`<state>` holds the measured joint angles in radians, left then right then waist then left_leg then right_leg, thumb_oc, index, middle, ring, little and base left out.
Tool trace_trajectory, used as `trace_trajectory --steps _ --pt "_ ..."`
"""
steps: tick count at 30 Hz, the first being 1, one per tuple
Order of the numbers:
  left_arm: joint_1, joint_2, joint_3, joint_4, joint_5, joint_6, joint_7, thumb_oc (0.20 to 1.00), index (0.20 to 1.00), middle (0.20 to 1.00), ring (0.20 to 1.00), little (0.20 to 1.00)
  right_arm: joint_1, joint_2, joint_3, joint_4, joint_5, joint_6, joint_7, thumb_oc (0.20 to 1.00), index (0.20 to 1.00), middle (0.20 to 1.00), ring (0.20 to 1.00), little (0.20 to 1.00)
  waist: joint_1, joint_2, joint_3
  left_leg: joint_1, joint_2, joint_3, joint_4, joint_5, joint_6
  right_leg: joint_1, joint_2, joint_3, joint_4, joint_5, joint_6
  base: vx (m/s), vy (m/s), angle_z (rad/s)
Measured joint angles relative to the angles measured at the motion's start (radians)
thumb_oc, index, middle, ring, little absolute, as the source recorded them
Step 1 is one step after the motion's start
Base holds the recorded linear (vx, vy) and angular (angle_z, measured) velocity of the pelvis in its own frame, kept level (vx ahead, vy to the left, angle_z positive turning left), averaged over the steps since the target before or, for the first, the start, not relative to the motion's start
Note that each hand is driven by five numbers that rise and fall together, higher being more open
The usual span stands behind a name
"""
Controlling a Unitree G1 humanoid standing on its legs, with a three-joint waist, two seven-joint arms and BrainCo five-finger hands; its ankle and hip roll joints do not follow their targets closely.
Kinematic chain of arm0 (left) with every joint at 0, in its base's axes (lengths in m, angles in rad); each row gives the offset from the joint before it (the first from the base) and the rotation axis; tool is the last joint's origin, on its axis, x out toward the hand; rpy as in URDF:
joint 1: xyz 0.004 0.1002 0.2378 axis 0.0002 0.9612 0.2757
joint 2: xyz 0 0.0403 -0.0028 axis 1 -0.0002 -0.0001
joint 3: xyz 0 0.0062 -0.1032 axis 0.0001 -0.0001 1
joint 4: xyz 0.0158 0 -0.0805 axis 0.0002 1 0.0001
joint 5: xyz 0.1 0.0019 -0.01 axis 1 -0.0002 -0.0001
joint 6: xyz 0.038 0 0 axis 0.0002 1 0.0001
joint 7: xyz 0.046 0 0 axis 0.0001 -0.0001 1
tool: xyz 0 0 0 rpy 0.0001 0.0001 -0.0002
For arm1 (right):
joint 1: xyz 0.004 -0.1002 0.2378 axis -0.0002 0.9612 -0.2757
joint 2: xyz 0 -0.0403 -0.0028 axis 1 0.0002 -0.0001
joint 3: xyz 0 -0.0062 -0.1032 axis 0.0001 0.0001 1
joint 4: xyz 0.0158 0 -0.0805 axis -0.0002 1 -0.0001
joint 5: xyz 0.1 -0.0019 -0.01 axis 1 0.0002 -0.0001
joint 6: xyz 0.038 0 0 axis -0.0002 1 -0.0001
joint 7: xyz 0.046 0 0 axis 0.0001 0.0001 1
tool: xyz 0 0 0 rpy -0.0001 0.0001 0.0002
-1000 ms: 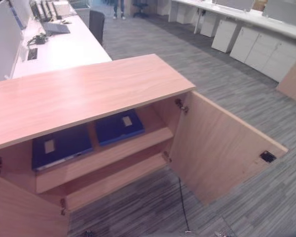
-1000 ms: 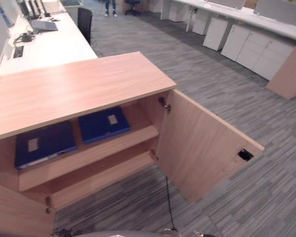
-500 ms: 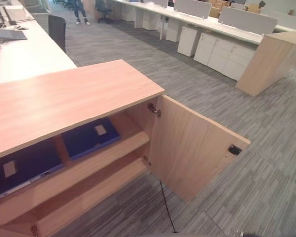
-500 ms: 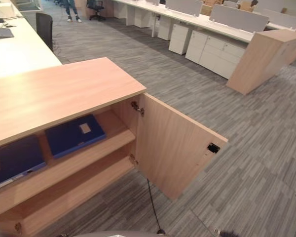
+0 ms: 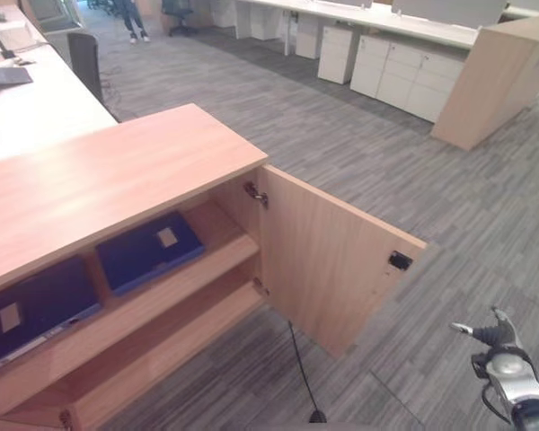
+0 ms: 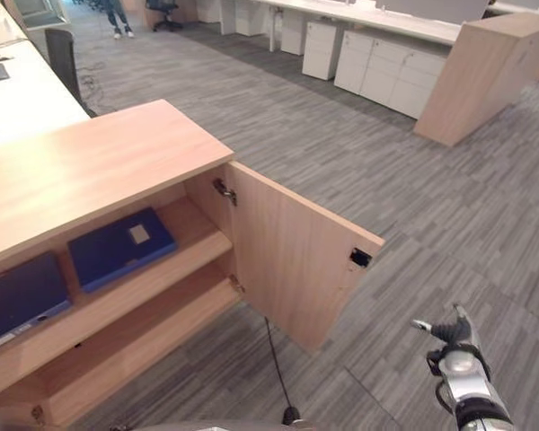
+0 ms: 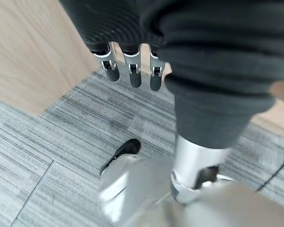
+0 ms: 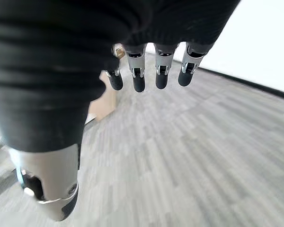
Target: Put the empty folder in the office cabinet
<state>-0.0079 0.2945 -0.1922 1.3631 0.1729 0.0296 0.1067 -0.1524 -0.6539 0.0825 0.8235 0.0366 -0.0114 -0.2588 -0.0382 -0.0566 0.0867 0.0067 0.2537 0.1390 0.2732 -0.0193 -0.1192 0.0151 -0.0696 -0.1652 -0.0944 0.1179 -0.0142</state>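
I see two blue folders (image 5: 148,250) (image 5: 36,305) lying flat on the upper shelf (image 5: 175,283) of the cabinet (image 5: 117,171), side by side under its top. I cannot tell which of them is the empty one. The farther-left folder is cut off at the edge in both eye views. Each carries a pale label; its print is too small to make out.

The cabinet door (image 5: 332,260) stands swung wide, with a dark latch plate (image 5: 400,261) near its free edge. The lower shelf (image 6: 144,337) is partly hidden behind the upper one.

My right hand (image 5: 496,339) shows low at the right of the eye views, over the carpet (image 5: 386,162) and well apart from the door. There I make out a thumb and little else. The right wrist view adds the rest: fingers (image 8: 162,71) straight in a row, relaxed, holding nothing.

My left hand (image 7: 132,71) appears in its wrist view, fingers straight and spread a little, empty, with a wooden panel (image 7: 33,52) beside it.

Beyond the cabinet the eye views show a white bench (image 5: 36,108), a dark chair (image 5: 85,58), white drawer units (image 5: 404,67) and, far off, a person's legs (image 5: 128,18).
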Motion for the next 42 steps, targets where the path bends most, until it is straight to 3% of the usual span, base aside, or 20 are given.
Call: trace_trajectory --steps 1,2,3,4,5,7,10,18,30,34,37,38,40,42 --pt "0.0 -0.006 0.0 -0.002 0.0 -0.005 -0.001 1.0 1.0 1.0 1.0 1.0 -0.009 -0.004 0.005 -0.011 0.0 -0.001 0.005 1.0 1.0 1.0 1.0 1.0 -0.007 -0.001 0.004 -0.013 -0.056 0.0 -0.024 -0.012 0.018 0.001 -0.011 -0.005 0.0 0.002 0.003 -0.01 0.0 0.09" --pt "0.0 -0.01 0.0 -0.002 0.0 -0.008 -0.001 1.0 1.0 1.0 1.0 1.0 -0.009 -0.007 0.005 -0.02 0.0 -0.001 0.006 1.0 1.0 1.0 1.0 1.0 -0.01 0.004 0.003 -0.02 -0.068 0.006 -0.039 -0.019 0.03 0.001 -0.01 -0.011 0.0 0.002 0.005 0.0 0.042 0.17" --pt "-0.002 -0.016 -0.001 -0.002 0.001 -0.008 -0.002 1.0 1.0 1.0 1.0 1.0 -0.007 -0.012 0.009 -0.057 -0.02 -0.002 0.013 1.0 1.0 1.0 1.0 1.0 -0.02 0.018 0.003 -0.002 -0.081 0.073 -0.105 -0.035 0.064 -0.004 0.002 -0.018 0.0 0.003 0.015 0.0 0.029 0.14" --pt "-0.003 -0.016 -0.002 -0.002 0.001 -0.007 -0.002 1.0 1.0 1.0 1.0 1.0 -0.009 -0.013 0.017 -0.069 -0.026 -0.002 0.017 1.0 1.0 1.0 1.0 1.0 -0.02 0.028 -0.004 0.026 -0.082 0.072 -0.157 -0.045 0.071 -0.004 0.009 -0.019 0.0 0.004 0.019 0.0 0.046 0.09" --pt "-0.002 -0.015 -0.005 -0.002 0.001 -0.007 -0.001 1.0 1.0 1.0 1.0 1.0 -0.014 -0.012 0.031 -0.078 -0.029 -0.005 0.019 1.0 1.0 1.0 1.0 1.0 -0.016 0.024 -0.004 0.047 -0.089 0.069 -0.207 -0.031 0.037 -0.005 0.015 -0.019 0.0 0.011 0.031 -0.01 0.034 0.02" --pt "0.0 -0.014 -0.005 0.002 0.001 -0.005 -0.001 1.0 1.0 1.0 1.0 1.0 -0.016 -0.01 0.04 -0.088 -0.03 -0.011 0.024 1.0 1.0 1.0 1.0 1.0 -0.008 0.007 0.0 0.05 -0.105 0.068 -0.222 -0.023 0.038 -0.007 0.0 -0.022 0.0 0.015 0.045 0.0 0.062 0.07" --pt "0.006 -0.013 -0.004 0.004 0.001 0.0 -0.002 1.0 1.0 1.0 1.0 1.0 -0.017 -0.01 0.047 -0.195 -0.029 -0.021 0.046 1.0 1.0 1.0 1.0 1.0 -0.008 0.009 0.0 0.071 -0.128 0.061 -0.254 -0.008 0.048 0.006 -0.021 -0.03 0.0 0.016 0.067 -0.01 0.071 0.12" --pt "0.057 -0.023 -0.003 0.003 0.01 -0.005 -0.012 1.0 1.0 1.0 1.0 1.0 -0.058 -0.012 0.119 -0.298 0.039 -0.052 0.133 1.0 1.0 1.0 1.0 1.0 -0.003 0.069 -0.038 0.108 -0.125 0.05 -0.307 0.009 0.041 0.025 -0.012 -0.042 0.0 0.009 0.076 -0.01 0.044 0.05" --pt "0.085 -0.03 0.0 0.007 0.01 -0.007 -0.03 1.0 1.0 1.0 1.0 1.0 -0.061 0.002 0.22 -0.312 0.151 -0.051 0.181 1.0 1.0 1.0 1.0 1.0 -0.007 0.068 -0.048 0.121 -0.119 0.052 -0.333 0.016 0.041 0.032 -0.005 -0.04 0.0 0.005 0.073 0.0 0.01 -0.01" --pt "0.091 -0.038 0.002 0.008 0.01 -0.006 -0.03 1.0 1.0 1.0 1.0 1.0 -0.042 0.013 0.257 -0.35 0.28 -0.05 0.21 1.0 1.0 1.0 1.0 1.0 -0.009 0.063 -0.061 0.122 -0.116 0.052 -0.34 0.017 0.04 0.027 -0.002 -0.039 0.0 0.006 0.072 0.0 0.004 -0.06" --pt "0.093 -0.055 0.007 0.007 0.012 -0.008 -0.034 1.0 1.0 1.0 1.0 1.0 0.0 0.023 0.298 -0.435 0.471 -0.043 0.258 1.0 1.0 1.0 1.0 1.0 -0.018 0.06 -0.065 0.124 -0.111 0.052 -0.343 0.02 0.036 0.027 0.0 -0.038 0.0 0.008 0.071 0.01 -0.002 -0.06" --pt "0.096 -0.055 0.007 0.008 0.012 -0.007 -0.034 1.0 1.0 1.0 1.0 1.0 0.031 0.033 0.339 -0.483 0.601 -0.048 0.319 1.0 1.0 1.0 1.0 1.0 -0.024 0.058 -0.067 0.125 -0.105 0.053 -0.341 0.022 0.034 0.026 0.007 -0.038 -0.001 0.01 0.067 0.0 0.0 -0.08" --pt "0.091 -0.057 0.006 0.007 0.013 -0.009 -0.035 1.0 1.0 1.0 1.0 1.0 0.032 0.04 0.404 -0.515 0.613 -0.05 0.372 1.0 1.0 1.0 1.0 1.0 -0.021 0.059 -0.07 0.123 -0.099 0.05 -0.343 0.027 0.026 0.025 0.011 -0.04 0.0 0.01 0.066 0.0 0.001 -0.02" --pt "0.119 -0.052 0.011 -0.025 0.039 -0.013 -0.028 1.0 1.0 1.0 1.0 1.0 0.048 0.034 0.547 -0.637 0.665 -0.014 0.382 1.0 1.0 1.0 1.0 1.0 -0.021 0.049 -0.084 0.122 -0.088 0.049 -0.346 0.029 0.022 0.02 0.023 -0.044 -0.001 0.01 0.065 0.0 -0.002 -0.08"
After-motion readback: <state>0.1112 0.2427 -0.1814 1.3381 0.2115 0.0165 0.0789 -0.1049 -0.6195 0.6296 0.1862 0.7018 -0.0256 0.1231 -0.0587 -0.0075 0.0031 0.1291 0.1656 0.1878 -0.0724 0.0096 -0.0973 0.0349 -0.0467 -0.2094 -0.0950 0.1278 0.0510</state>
